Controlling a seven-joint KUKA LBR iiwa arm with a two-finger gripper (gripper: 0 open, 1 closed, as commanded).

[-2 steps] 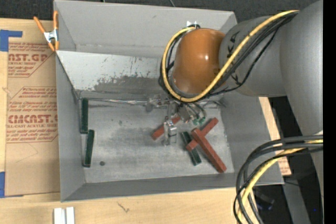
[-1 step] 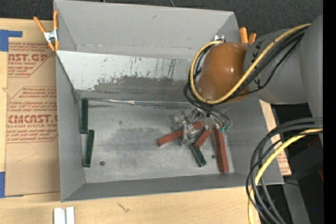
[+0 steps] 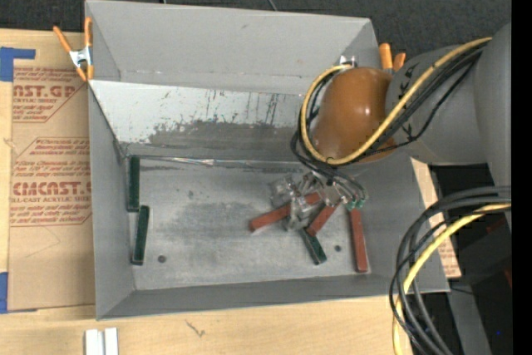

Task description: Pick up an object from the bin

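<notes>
My gripper (image 3: 312, 190) is low in the bin's right half, under the arm's orange cover. It sits right over a small cluster of sticks. A red-brown stick (image 3: 269, 221) lies slanted just left of it. A second red-brown stick (image 3: 322, 217) lies slanted just below it. A short dark green stick (image 3: 313, 248) points toward the front from under these two. A third red-brown stick (image 3: 358, 240) lies lengthwise to the right, by the bin's right wall. Whether any stick is between the gripper's parts is hidden by the metal and the cover.
Two dark green sticks lie along the bin's left wall, one (image 3: 133, 183) farther back and one (image 3: 139, 234) nearer the front. The arm with its looped cables fills the right side above the bin.
</notes>
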